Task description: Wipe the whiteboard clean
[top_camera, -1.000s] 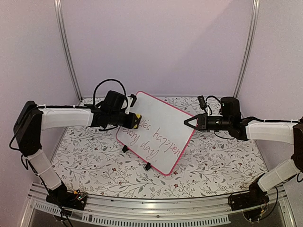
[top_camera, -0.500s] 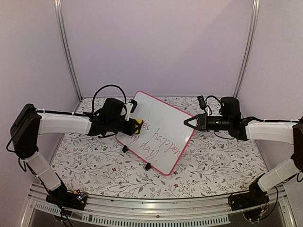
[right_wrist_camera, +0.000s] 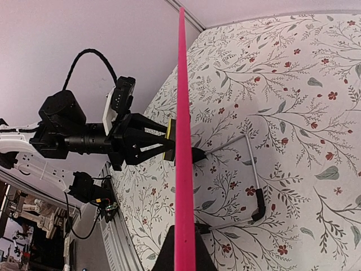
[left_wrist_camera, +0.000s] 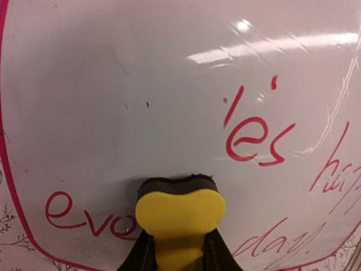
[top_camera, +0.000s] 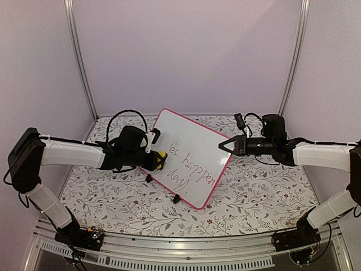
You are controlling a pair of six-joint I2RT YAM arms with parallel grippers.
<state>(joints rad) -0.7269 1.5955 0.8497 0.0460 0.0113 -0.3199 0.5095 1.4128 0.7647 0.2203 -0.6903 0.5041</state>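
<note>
Top external view: the whiteboard (top_camera: pixel 189 132) stands propped at the middle of the floral tabletop (top_camera: pixel 101 192). It leans back on its two black clip feet, and its long axis runs from about 10 o'clock to 4 o'clock. Red handwriting (top_camera: pixel 194 164) follows that axis across the lower half, while the upper part reads as clean. The left end effector (top_camera: pixel 157 161) is closed tight on a yellow eraser (left_wrist_camera: pixel 180 212), whose dark pad is pressed to the board face near its 9 o'clock edge. In the left wrist view the remaining words lie mostly toward 1 to 3 o'clock from the pad, with "les" (left_wrist_camera: pixel 254 135) the nearest. A fragment reading "evo" (left_wrist_camera: pixel 84 217) sits just beside the pad at 9 o'clock. The right end effector (top_camera: pixel 227 145) is pinched shut on the pink frame at the board's 3 o'clock edge, apparently steadying it. The left arm has the eraser, so the next stroke probably sweeps up the board toward about 1 o'clock, with the right grip bracing against the push.
</note>
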